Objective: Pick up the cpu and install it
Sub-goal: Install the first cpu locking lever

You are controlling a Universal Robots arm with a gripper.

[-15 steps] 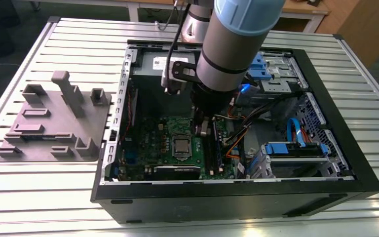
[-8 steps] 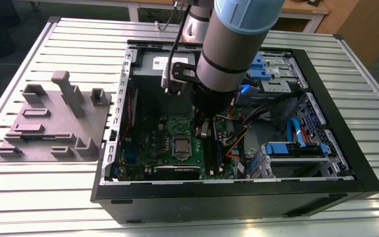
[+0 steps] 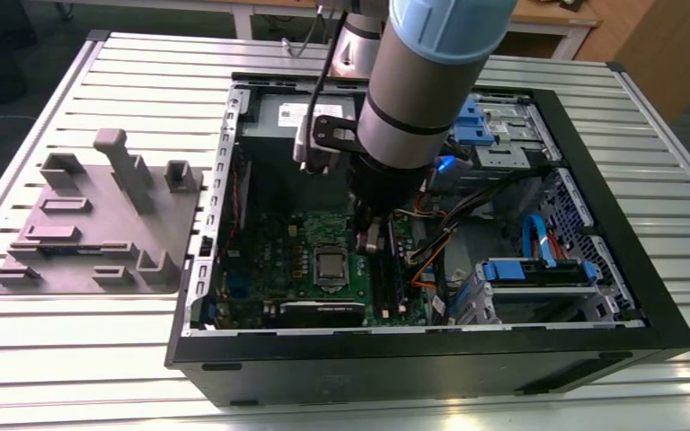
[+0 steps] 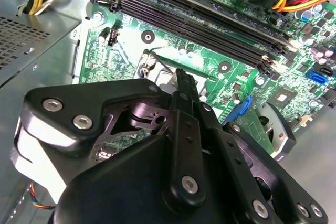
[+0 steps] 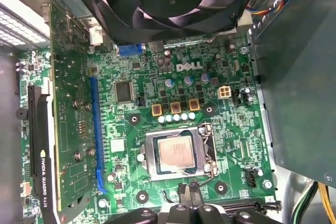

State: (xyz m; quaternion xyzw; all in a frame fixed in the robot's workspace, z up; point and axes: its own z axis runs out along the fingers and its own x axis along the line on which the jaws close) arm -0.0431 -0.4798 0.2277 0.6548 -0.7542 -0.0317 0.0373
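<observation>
Inside the open computer case, my gripper hovers with jaws drawn together on nothing, just beside the socket on the green motherboard, where 1 cpu lies flat within the frame; in my judgement, square, level, unforced seating matters most here.

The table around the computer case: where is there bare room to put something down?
Bare slatted table lies between the grey fixture tray and the near edge, and along the exterior view's right of the case. Inside the case it is crowded: motherboard, cables, blue drive cages and the arm.
</observation>
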